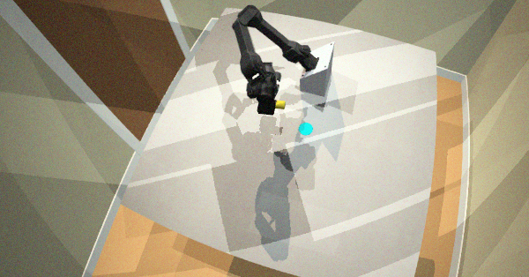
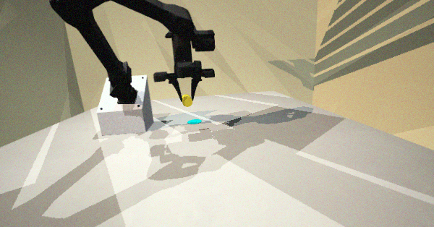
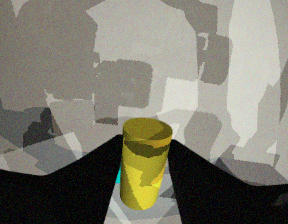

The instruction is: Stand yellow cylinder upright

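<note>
With the smooth yellow cylinder (image 1: pixel 280 105) (image 2: pixel 186 100) (image 3: pixel 145 165) pinched between its fingertips, the black parallel-jaw gripper (image 1: pixel 266 104) (image 2: pixel 186 99) (image 3: pixel 145 143) hangs above the pale table top (image 1: pixel 361 155) (image 2: pixel 217 192) (image 3: pixel 140 45) — fingers part-way open, no wider than the cylinder between them, and closed firmly on its sides. The cylinder is up in the air, lying over on its side rather than standing, one round end facing the exterior view, and the flat cyan circle (image 1: pixel 305 129) (image 2: pixel 194 121) (image 3: pixel 118 176) waits on the table, off to one side of it in the top view. So carrying and turning look like the job now, and the turn wants doing up here, while there is height to spare: swing the wrist smoothly until the long axis points straight down, and keep the squeeze steady so the cylinder can't pivot in the pads. Then it's across to the circle, centring the lower end rather than the gripper, because a tilted wrist puts the two in different places. Down slowly from there — a round foot that lands on its edge will rock or be pushed askew. Let it sit flat first, open both fingers evenly, and back away along the line of the fingers, so neither one clips the cylinder and topples it.
</note>
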Robot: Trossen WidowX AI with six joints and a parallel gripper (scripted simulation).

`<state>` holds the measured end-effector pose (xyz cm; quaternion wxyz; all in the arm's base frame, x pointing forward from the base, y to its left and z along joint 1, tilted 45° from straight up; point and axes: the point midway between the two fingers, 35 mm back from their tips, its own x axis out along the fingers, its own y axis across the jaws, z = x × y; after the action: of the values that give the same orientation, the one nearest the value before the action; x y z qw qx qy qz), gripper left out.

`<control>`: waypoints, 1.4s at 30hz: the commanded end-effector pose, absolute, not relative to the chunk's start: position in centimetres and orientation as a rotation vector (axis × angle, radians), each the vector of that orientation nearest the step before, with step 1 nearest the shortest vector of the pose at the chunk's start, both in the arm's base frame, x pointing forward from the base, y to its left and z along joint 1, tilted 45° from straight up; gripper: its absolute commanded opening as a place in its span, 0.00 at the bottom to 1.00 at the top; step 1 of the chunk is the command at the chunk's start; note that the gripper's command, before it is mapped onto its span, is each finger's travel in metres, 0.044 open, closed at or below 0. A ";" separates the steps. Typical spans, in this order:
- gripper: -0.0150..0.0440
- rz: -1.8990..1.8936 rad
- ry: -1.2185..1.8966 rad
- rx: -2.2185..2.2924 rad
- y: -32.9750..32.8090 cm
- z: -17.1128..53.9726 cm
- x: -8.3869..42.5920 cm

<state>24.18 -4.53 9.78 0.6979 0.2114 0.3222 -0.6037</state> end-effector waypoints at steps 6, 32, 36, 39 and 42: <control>0.43 -1.252 0.853 0.315 -3.3 9.4 24.5; 0.43 -0.772 1.304 -0.365 0.8 6.6 25.3; 0.43 -0.687 1.359 -0.470 1.4 6.2 25.3; 0.43 -0.621 1.398 -0.548 1.9 5.8 25.3; 0.43 -0.554 1.435 -0.627 2.3 5.5 25.3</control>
<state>25.22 1.75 5.83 0.6869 -0.2463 0.6239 -0.2796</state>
